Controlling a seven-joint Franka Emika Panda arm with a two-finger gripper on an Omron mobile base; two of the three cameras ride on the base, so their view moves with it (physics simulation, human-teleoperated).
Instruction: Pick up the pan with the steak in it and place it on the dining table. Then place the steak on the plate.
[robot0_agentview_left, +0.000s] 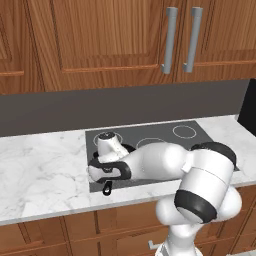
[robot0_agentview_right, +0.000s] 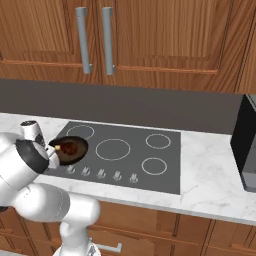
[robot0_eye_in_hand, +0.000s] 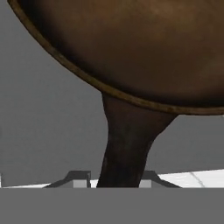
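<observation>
The pan (robot0_agentview_right: 75, 153), a small black skillet with a brownish inside, rests on the front-left burner of the cooktop. The steak (robot0_agentview_right: 69, 148) lies in it, reddish-brown with a pale bit at one side. In the hand view the pan's bowl (robot0_eye_in_hand: 144, 48) is at the top and its dark handle (robot0_eye_in_hand: 124, 144) runs down between my fingertips. My gripper (robot0_eye_in_hand: 116, 180) is shut on that handle. From the left base view the hand (robot0_agentview_left: 104, 170) reaches down over the handle, whose loop end (robot0_agentview_left: 107, 189) pokes out below. The dining table and the plate are out of view.
The dark glass cooktop (robot0_agentview_right: 125, 165) has several burner rings and a row of knobs along its front. It is set in a marble counter (robot0_agentview_left: 40, 170). Wooden cabinets hang above. A black appliance (robot0_agentview_right: 247, 145) stands at the counter's right end.
</observation>
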